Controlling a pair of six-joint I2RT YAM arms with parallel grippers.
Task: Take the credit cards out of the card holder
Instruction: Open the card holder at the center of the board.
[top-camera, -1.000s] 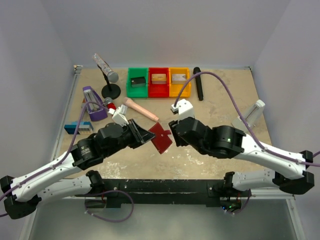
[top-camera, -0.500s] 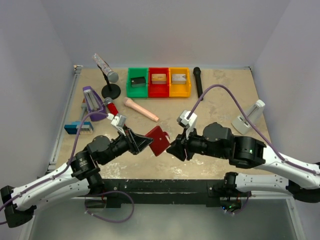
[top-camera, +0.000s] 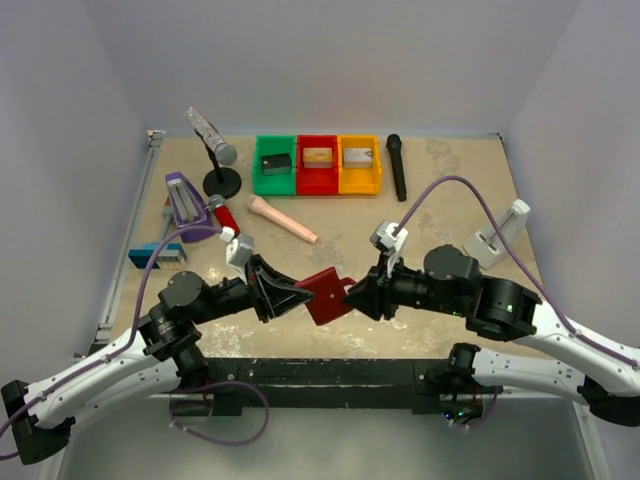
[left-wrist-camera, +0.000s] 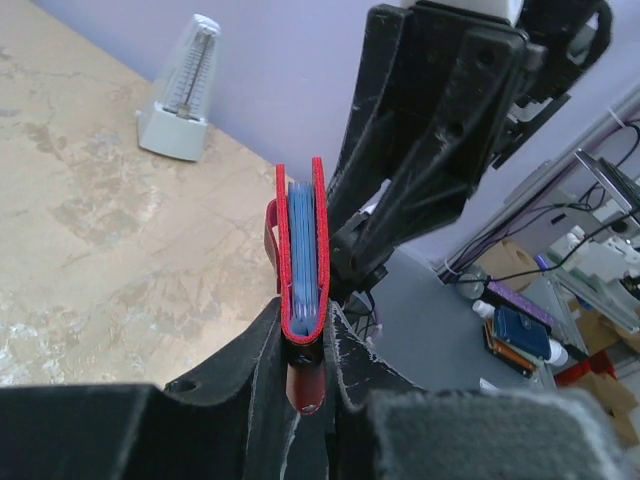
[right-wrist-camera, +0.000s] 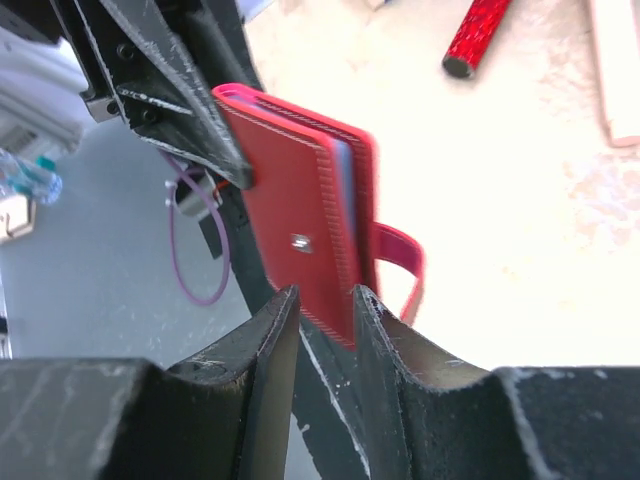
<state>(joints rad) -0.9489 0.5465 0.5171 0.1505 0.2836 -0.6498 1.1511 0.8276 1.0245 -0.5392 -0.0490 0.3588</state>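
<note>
The card holder (top-camera: 328, 293) is a dark red closed case, held in the air over the table's near edge between both arms. My left gripper (top-camera: 292, 297) is shut on its left end; in the left wrist view (left-wrist-camera: 305, 335) the holder (left-wrist-camera: 303, 250) stands on edge with its pale blue inner pockets showing between the red covers. My right gripper (top-camera: 357, 297) is at the opposite corner; in the right wrist view (right-wrist-camera: 326, 305) the holder's red face (right-wrist-camera: 295, 230) with its snap and loop tab fills the gap between the fingers. The credit cards are hidden inside.
Green (top-camera: 273, 165), red (top-camera: 318, 165) and yellow (top-camera: 360, 165) bins stand at the back. A black microphone (top-camera: 397, 167), a silver microphone on a stand (top-camera: 215, 150), a peach stick (top-camera: 282, 219), a red cylinder (top-camera: 222, 213), a purple object (top-camera: 185, 205) and a white metronome (top-camera: 497, 235) lie around.
Both arms have drawn back toward the near edge, carrying the holder nearer. The right gripper has come onto the holder's right corner.
</note>
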